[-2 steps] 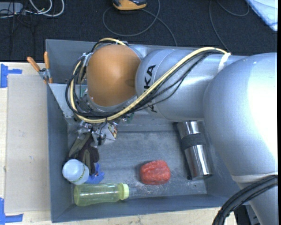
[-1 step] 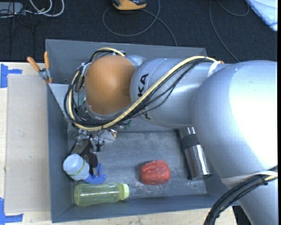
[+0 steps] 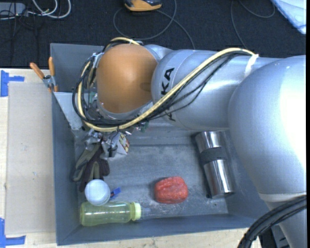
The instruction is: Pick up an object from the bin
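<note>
— Anything lifted yet?
— Nothing, seemingly. Seeing the gripper (image 3: 108, 143) low at the left of the bin (image 3: 63, 164), just above a dark glove (image 3: 90, 164); can't tell whether open or closed.
— Left to do?
— Probably grasping, then raising it clear.
</note>
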Robot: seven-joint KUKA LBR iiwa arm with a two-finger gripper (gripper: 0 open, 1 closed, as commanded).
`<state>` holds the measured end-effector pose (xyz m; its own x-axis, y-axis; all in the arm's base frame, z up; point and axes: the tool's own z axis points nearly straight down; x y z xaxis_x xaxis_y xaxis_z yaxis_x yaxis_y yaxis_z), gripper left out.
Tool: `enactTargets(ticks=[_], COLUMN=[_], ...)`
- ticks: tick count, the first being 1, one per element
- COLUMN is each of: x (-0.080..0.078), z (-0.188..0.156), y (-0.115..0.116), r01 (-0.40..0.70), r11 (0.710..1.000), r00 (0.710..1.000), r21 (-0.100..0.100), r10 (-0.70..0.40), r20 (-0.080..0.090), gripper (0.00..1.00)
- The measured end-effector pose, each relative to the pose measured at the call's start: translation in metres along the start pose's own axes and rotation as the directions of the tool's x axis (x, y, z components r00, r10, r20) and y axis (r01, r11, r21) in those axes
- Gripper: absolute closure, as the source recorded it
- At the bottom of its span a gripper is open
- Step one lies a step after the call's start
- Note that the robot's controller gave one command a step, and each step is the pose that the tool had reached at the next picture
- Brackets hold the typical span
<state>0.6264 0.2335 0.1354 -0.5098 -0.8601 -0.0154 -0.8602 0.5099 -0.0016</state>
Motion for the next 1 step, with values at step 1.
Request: enactTargets(ticks=[1], x=[0.0022], z=[-0.0231], y=[0.0007], r01=[-0.005], r11=[1.000], r00=[1.000], r21=[-0.006], r10=[0.005], r20=[-0.007], gripper=[1.00])
